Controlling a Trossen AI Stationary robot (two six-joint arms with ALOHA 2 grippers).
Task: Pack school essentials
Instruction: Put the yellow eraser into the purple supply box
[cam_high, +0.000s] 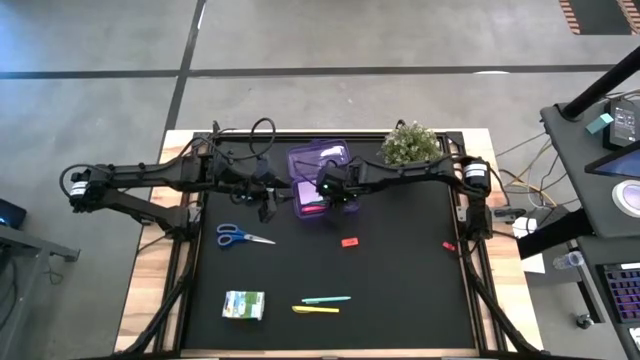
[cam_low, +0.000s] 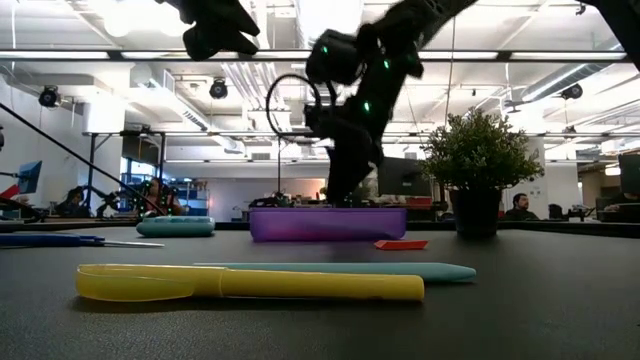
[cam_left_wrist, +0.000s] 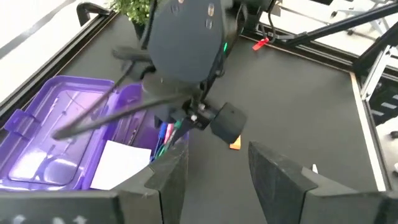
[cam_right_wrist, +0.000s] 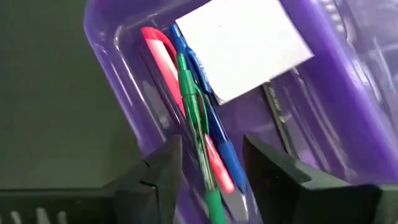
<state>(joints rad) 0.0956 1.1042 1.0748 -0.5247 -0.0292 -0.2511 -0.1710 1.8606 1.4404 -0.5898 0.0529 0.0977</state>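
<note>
Purple box (cam_high: 318, 158) at the table's back centre holds white pad (cam_right_wrist: 241, 45) and pink, blue and green pens (cam_right_wrist: 198, 118). Right gripper (cam_right_wrist: 211, 171) hovers directly above them — fingers parted, empty. Left gripper (cam_left_wrist: 214, 174) beside the box, open, empty. Scissors (cam_high: 240, 236), packet (cam_high: 244, 305), yellow marker (cam_high: 315, 310) remain on the mat.

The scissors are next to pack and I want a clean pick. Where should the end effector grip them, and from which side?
The blue-handled scissors lie flat on the black mat, handles toward the left arm, closed blades pointing right. Probably best to come straight down and pinch across the neck where handles meet blades: narrow, and near the balance point. The left end effector hovers nearest.
</note>
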